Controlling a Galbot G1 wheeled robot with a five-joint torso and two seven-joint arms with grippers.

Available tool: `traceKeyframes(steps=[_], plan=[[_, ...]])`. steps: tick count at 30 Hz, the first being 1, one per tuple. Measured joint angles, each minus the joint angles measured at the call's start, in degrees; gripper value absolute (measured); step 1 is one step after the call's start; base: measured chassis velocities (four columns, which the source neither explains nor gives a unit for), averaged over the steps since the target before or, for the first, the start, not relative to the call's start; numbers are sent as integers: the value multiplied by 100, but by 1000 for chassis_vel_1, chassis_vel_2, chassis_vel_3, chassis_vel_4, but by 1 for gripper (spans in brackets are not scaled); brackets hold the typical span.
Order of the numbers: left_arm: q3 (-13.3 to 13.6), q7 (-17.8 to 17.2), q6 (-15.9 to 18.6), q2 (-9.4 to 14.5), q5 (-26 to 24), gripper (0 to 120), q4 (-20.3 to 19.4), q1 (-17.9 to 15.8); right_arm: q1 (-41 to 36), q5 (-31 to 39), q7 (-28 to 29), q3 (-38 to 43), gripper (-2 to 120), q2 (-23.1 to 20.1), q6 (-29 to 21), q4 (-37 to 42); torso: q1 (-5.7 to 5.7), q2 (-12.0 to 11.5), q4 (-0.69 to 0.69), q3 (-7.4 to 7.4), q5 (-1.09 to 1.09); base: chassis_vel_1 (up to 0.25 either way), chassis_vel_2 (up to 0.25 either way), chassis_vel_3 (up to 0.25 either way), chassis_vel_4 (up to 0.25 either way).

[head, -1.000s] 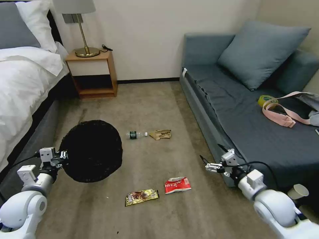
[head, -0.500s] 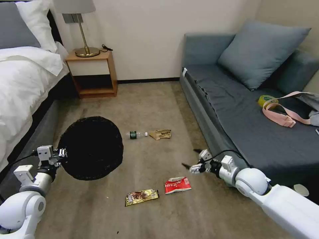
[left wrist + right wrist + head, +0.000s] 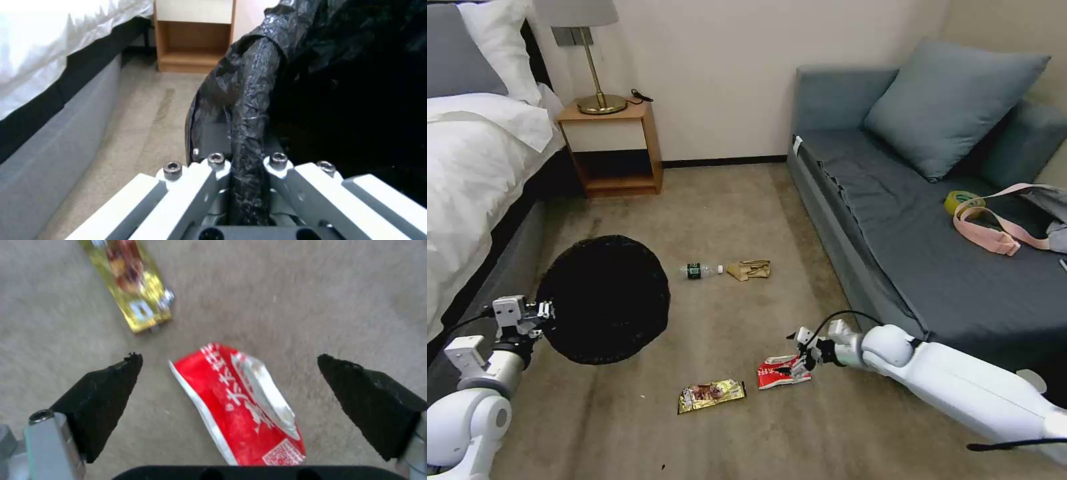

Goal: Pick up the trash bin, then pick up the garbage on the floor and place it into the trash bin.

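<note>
Carpet lies bare around the red wrapper point(image 3: 240, 400), straddled by the spread right end effector point(image 3: 229, 386); left end effector point(image 3: 247, 176) clamps the trash bin point(image 3: 604, 300) rim.

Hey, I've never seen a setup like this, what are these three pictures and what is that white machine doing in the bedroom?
It is a wheeled robot with two white arms, each ending in a pair of jaws. The wide picture comes from a camera on its head, looking down at the carpet floor. The other two come from cameras on its wrists.

The left gripper is shut on the liner-covered rim of the trash bin, a round black basket held on the robot's left.

The right gripper is open, low over the red-and-white snack wrapper, one jaw on each side of it.

Also lying on the carpet: a gold-brown snack wrapper, a clear plastic bottle and a crumpled paper bag.
</note>
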Motion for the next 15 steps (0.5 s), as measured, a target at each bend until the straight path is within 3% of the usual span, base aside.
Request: traceKeyframes(steps=[7, 15], plan=[[-146, 47, -47, -49, -16, 1, 29, 138, 62, -318, -154, -191, 100, 456, 252, -1121, 0, 0, -1, 0, -1, 0, 0, 0, 0], [-187, 48, -55, -68, -17, 1, 55, 117, 85, -459, -279, -173, 100, 798, 476, -1847, 0, 0, -1, 0, 0, 0, 0, 0, 0]])
